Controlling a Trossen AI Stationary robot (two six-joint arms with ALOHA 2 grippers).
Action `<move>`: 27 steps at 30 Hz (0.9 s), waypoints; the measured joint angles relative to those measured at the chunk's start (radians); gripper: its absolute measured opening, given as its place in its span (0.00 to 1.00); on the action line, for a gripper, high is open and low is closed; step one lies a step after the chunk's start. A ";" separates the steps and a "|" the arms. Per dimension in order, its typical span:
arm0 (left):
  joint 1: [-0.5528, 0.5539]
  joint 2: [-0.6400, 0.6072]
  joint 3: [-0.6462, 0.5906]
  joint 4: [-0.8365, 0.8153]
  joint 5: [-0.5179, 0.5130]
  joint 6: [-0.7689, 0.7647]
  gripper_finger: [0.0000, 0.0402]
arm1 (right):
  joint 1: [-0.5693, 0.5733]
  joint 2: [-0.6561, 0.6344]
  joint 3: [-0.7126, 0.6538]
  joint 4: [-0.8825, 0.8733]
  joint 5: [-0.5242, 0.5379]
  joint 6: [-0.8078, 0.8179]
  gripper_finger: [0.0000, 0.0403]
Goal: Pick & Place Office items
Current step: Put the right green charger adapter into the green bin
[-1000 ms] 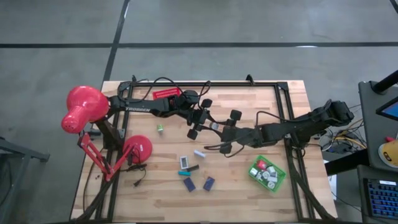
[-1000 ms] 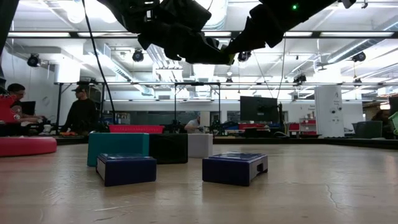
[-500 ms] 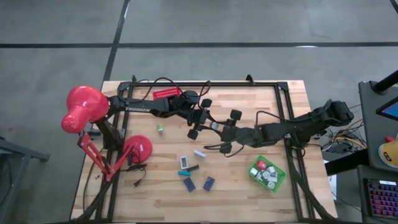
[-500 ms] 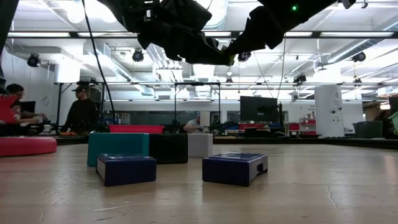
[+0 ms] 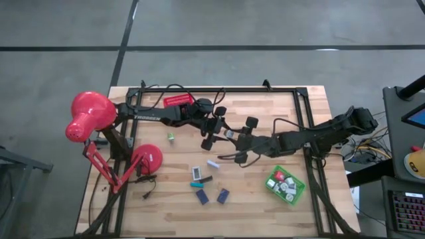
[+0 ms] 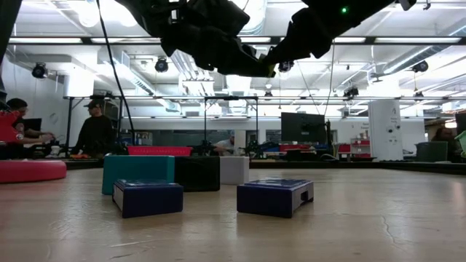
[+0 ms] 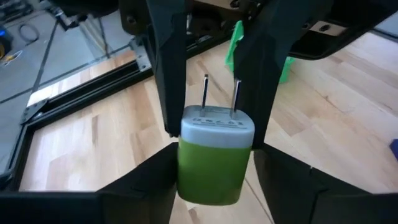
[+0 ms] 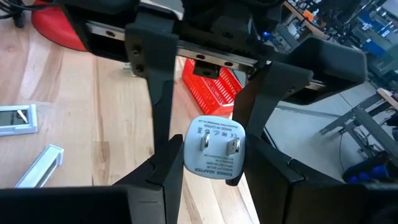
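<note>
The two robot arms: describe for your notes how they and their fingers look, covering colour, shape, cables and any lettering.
Both arms are dark, slim and jointed. The left arm carries white lettering along its link. The right arm has thin black cables looping beside it. The left gripper and right gripper each have two flat, matt black fingers with squared edges.

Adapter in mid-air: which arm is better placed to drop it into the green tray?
Right. Only the right pincer grips the adapter, and the tray lies on the right arm's side.
</note>
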 joint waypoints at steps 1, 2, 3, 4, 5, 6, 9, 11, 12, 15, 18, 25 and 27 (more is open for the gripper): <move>-0.002 0.000 0.000 -0.001 -0.015 -0.009 0.54 | 0.000 0.000 0.000 0.001 0.001 0.000 0.33; -0.002 0.000 0.000 -0.005 -0.026 -0.017 0.56 | 0.000 0.000 0.000 0.001 0.002 0.000 0.33; -0.002 0.000 0.000 -0.007 -0.030 -0.019 0.57 | -0.001 0.000 0.000 0.001 0.003 0.000 0.33; -0.002 0.000 -0.001 -0.010 -0.031 -0.023 0.59 | -0.001 0.000 0.000 0.001 0.003 -0.001 0.33; -0.002 0.000 -0.001 -0.011 -0.032 -0.022 0.61 | -0.001 0.000 0.000 0.001 0.003 -0.003 0.33; -0.002 0.000 -0.001 -0.010 -0.033 -0.022 0.62 | -0.001 0.000 0.000 0.002 0.003 -0.003 0.33; -0.003 0.000 -0.001 -0.010 -0.033 -0.022 0.66 | -0.001 0.000 0.000 0.002 0.003 -0.003 0.33; -0.004 0.000 -0.001 -0.010 -0.036 -0.021 0.68 | -0.001 0.000 0.000 0.002 0.003 -0.003 0.33; -0.004 0.000 -0.001 -0.009 -0.036 -0.021 0.69 | 0.000 0.000 0.000 0.002 0.003 -0.003 0.33; -0.004 0.000 -0.001 -0.009 -0.040 -0.022 0.70 | 0.000 0.000 0.000 0.002 0.003 -0.003 0.33; -0.004 0.000 -0.001 -0.010 -0.041 -0.045 0.70 | 0.000 0.000 0.000 0.002 0.003 -0.003 0.33; -0.002 0.001 -0.001 -0.075 -0.047 -0.059 0.70 | 0.003 -0.029 0.000 -0.017 0.059 0.015 0.34; 0.001 0.001 -0.001 -0.082 -0.064 -0.061 0.70 | 0.006 -0.053 0.000 -0.043 0.029 0.052 0.34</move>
